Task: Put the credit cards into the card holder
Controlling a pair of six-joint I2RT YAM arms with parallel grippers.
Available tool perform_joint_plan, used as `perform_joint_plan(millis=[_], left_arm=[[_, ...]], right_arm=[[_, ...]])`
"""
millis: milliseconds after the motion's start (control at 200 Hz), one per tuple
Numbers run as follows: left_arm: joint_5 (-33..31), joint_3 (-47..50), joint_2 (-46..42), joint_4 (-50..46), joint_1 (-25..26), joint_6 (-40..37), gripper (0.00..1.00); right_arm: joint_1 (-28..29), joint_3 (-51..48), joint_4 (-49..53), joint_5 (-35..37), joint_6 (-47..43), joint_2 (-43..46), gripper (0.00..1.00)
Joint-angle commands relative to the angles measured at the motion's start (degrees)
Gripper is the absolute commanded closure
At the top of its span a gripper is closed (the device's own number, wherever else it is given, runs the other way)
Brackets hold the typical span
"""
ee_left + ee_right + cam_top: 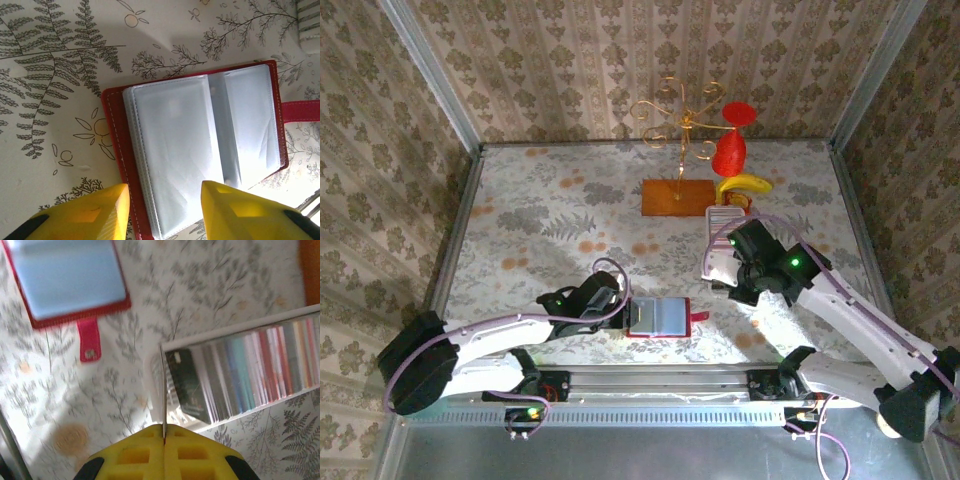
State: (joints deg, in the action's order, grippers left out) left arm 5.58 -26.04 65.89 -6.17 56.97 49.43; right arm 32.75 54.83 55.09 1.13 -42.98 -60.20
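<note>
Yellow fingers (pixel 145 450) of the right gripper (pixel 164 432) are pressed together on one credit card (pixel 164 390). It stands edge-on as a thin line rising from between the tips. Just beyond those tips and to their right lies the white tray (pixel 225 337), with the remaining credit cards (pixel 260 370) standing in a row inside it. Farther ahead and to the left, well apart from the held card, lies the card holder (pixel 65 275), open with its snap tab (pixel 89 342) pointing back toward the gripper.

The left gripper (pixel 164 186) has its jaws standing apart over the near edge of the open holder, one finger at the red cover and the other on the clear pockets. Whether the tips press down on it I cannot tell.

The step in hand looks like the carry: a card is taken and not yet pocketed. The next move likely calls for swinging the right gripper over to the holder, turning the card flat to line up with a pocket mouth, and sliding it in while the left gripper steadies the cover.

Count: two grippers, one card holder, one tray, one card in the grip. The row in the tray holds well over a dozen, but the edges are too blurred to number.
</note>
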Motion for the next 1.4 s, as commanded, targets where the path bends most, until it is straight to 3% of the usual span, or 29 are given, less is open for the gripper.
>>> perform_joint_plan(millis=[0, 275, 985, 1030, 1145, 1245, 1345, 1395], left_arm=[[-0.45, -1.04, -1.96, -1.39, 0.33, -2.03, 0.57], [2.45, -1.38, -0.97, -0.52, 0.03, -2.92, 0.58], [5.91, -2.26, 3.98, 4.54, -0.35, -2.5, 0.58], [6.09, -2.35, 4.16, 4.67, -0.3, -2.43, 0.58], [6.11, -1.67, 4.34, 5.96, -0.3, -1.82, 0.58], [6.11, -1.59, 4.34, 6.13, -0.36, -1.62, 0.58], [6.19, -1.31, 4.34, 6.64, -0.31, -1.35, 0.58], [6.29, -1.12, 4.34, 6.92, -0.36, -1.09, 0.58]], right_arm=[[-2.6, -0.94, 0.33, 0.48, -13.19, -0.44, 1.0], [-3.56, -3.63, -4.25, 1.42, -17.46, -5.59, 1.0], [-4.88, -7.64, -16.63, 7.41, -17.31, -13.51, 1.0], [-4.89, -8.18, -18.18, 8.15, -17.27, -13.45, 0.94], [-4.89, -9.45, -21.61, 10.12, -17.27, -13.11, 0.91], [-4.72, -10.88, -26.31, 12.92, -17.5, -12.65, 0.64], [-4.29, -13.08, -29.59, 15.4, -18.14, -11.64, 0.49], [-4.19, -13.97, -30.74, 16.11, -18.19, -11.1, 0.37]])
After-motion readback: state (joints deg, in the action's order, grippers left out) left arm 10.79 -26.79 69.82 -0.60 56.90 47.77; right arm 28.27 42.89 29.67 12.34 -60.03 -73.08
